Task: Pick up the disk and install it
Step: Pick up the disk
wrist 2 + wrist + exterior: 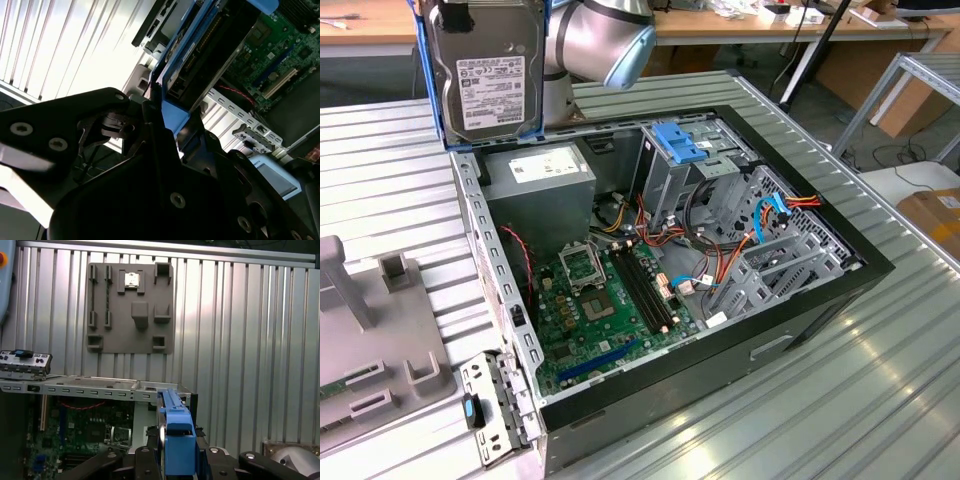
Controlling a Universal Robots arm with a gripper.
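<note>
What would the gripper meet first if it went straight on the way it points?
Likely the case's metal rim beside the power supply: the gripper points down, its disk hanging over that edge. Depth is unclear.

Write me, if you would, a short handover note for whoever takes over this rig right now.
End effector: shut on the disk, gripping its blue frame, as both wrist views show.
Disk: off the table, held upright with its label facing the exterior camera, above the corner of the open computer case at the exterior view's left.
Done: the disk is picked up.
Left: installing it. The disk is not in the case, and it is apart from the drive cage, which stands further toward the exterior view's right.
</note>
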